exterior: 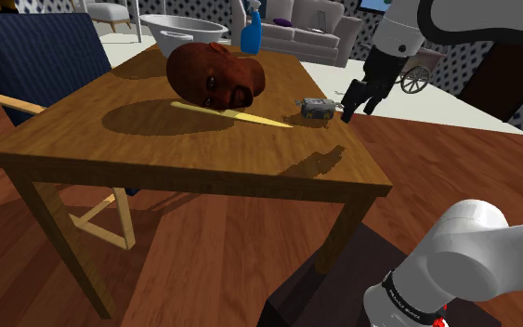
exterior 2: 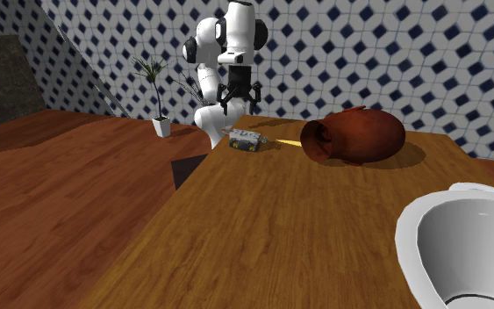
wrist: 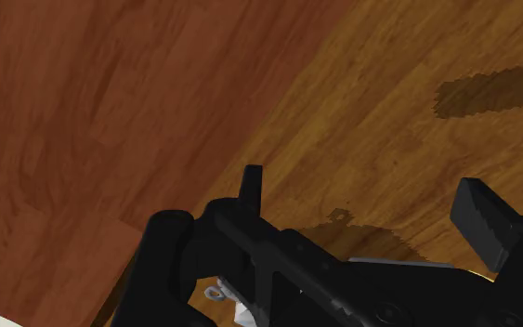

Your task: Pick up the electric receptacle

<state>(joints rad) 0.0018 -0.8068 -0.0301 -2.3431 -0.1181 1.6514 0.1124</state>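
Gripper point(exterior: 350, 111): fingers wide apart, nothing between them, nothing held. In the wrist view the two fingertips point(wrist: 252, 181) stand well apart, with bare table point(wrist: 408, 111) beyond them.

Receptacle point(exterior: 315, 108): small grey box, flat on the table point(exterior: 157, 139), just beside the gripper toward the head. Not touching the fingers. In the second exterior view the gripper point(exterior 2: 239, 105) hangs above the receptacle point(exterior 2: 246, 138), with a clear gap between them. A small pale piece under the gripper body in the wrist view may be part of it; cannot tell.

Stick point(exterior: 236, 115): yellow, lies flat beyond the receptacle from the gripper, running under the head's near side.

Head point(exterior: 216, 74): brown, on its side, farther from the gripper than the stick.

Bowl point(exterior: 189, 37): white, at the table's end farthest from the gripper.

Bottle point(exterior: 251, 28): blue, upright, past the head from the gripper.
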